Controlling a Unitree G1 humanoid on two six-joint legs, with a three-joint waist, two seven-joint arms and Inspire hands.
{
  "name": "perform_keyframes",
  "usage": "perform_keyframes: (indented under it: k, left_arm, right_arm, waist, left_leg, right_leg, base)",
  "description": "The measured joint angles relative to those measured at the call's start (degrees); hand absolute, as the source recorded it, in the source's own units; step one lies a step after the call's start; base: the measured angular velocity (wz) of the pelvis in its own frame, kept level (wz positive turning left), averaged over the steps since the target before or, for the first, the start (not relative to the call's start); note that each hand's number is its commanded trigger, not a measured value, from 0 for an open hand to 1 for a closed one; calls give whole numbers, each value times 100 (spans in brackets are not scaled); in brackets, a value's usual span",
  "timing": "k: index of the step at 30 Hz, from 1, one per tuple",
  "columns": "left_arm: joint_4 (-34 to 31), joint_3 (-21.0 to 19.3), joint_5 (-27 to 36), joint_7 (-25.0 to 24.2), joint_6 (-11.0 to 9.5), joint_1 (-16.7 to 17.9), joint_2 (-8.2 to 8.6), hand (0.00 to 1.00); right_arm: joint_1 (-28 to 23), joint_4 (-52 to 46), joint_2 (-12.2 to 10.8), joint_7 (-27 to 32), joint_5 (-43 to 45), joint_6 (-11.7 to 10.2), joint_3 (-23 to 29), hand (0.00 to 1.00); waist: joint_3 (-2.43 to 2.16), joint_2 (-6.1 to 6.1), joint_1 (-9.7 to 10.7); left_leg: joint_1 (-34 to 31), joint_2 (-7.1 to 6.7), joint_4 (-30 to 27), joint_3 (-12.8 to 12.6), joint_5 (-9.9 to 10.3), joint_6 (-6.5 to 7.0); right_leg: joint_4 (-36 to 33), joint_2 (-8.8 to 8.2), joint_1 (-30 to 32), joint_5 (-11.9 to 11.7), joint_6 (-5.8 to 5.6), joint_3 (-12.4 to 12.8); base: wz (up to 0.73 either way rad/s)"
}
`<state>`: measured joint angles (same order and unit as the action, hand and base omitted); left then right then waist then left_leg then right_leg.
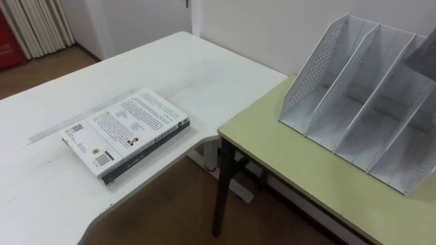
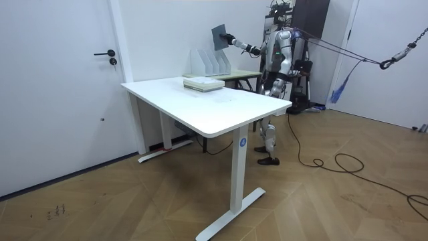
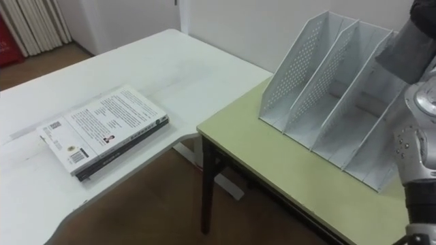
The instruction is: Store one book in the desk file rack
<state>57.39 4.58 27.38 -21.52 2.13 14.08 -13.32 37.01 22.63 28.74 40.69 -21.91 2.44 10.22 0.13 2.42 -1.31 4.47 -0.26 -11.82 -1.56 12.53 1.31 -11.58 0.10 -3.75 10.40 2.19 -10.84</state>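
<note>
Two desks by a pale wall: white desk (image 1: 41,197) on the robot's left, smaller green desk (image 1: 300,177) just beside it, bare floor in the gap between them. File rack (image 1: 361,95) stands on the green desk, slots open upward and empty as far as they show. Robot stands at the green desk, right hand (image 2: 231,42) stretched out high with a dark grey book (image 2: 219,37) raised above the rack; fingers clasped on its edge, though too small for detail. Left hand (image 2: 295,67) low by the torso. Main risk, as I judge it: the book hangs just at the top of the slots and tilted, so a lower corner could land on a divider top rather than between two dividers. The rack looks light and unfixed, so a push there would likely slide or tip it toward the wall. Letting go from this height could bounce the book out or knock the rack askew. Grip on one edge looks thin; the book may swing as it comes down. Stack of books (image 1: 126,133) lies flat on the white desk, well apart from the rack. Nothing stands between book and slots.
</note>
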Motion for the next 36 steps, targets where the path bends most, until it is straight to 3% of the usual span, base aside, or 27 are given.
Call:
perform_keyframes:
  k: [23,36]
  left_arm:
    - [20,-40,6,-21,1,28,-10,0]
    - [5,-253,20,-59,155,53,-25,0]
  right_arm:
    - [-2,1126,133,-168,478,-6,-230,100]
    - [-2,1751,132,-781,472,12,-234,100]
  waist:
    - [-59,-24,-63]
    - [-36,35,-85]
  left_leg:
    - [23,-4,5,23,-3,-2]
    - [11,-10,4,20,-6,0]
  right_leg:
    - [0,-11,-28,0,0,-45]
    - [10,-11,-38,0,0,-48]
  base:
    - [0]
    - [0]
